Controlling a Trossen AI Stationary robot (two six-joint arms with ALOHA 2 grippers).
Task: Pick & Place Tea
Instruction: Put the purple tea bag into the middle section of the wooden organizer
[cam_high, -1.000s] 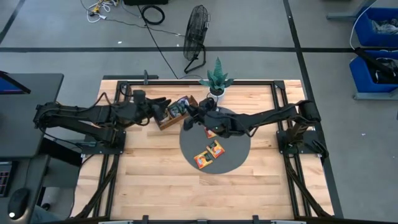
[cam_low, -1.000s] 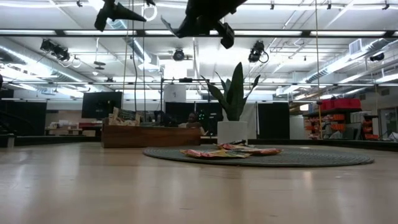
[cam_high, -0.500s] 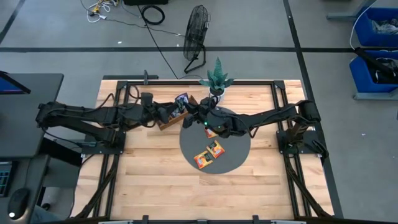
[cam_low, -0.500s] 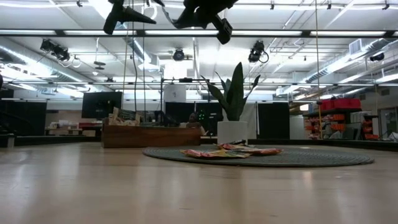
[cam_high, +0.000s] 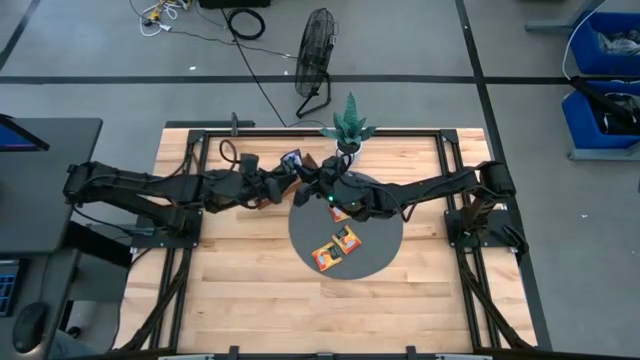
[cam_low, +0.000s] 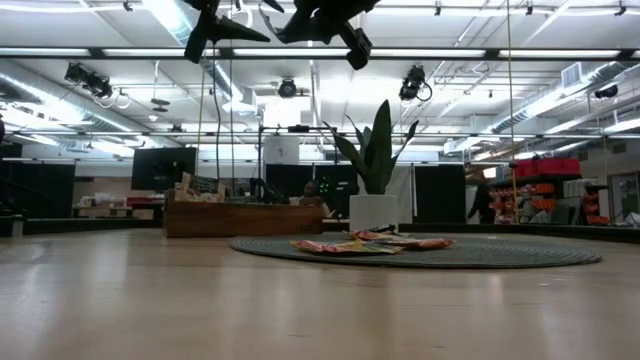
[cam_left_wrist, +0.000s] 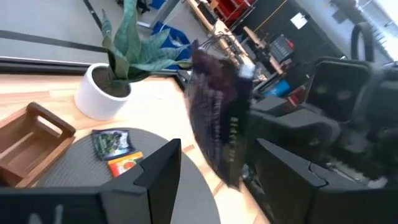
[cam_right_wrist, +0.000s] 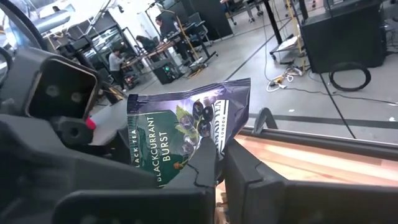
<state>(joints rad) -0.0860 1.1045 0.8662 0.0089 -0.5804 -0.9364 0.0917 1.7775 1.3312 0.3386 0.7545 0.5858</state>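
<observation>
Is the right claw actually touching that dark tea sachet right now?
Touching. The right wrist view shows the right claw shut on the lower edge of the dark tea sachet, with no gap between them, holding it upright off the table.

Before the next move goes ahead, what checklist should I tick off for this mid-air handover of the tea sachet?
1. Right hand grips the dark sachet: ok, shut on one edge.
2. Left hand ready to receive: ok, fingers apart.
3. Sachet lined up with the left hand's gap: ok in the left wrist view; whether it is already between the fingers, cannot tell.
4. Both hands clear of the table: ok, the low view shows them high above it.
5. Wooden tray has a free compartment: cannot tell, the arms cover most of it from above.
</observation>
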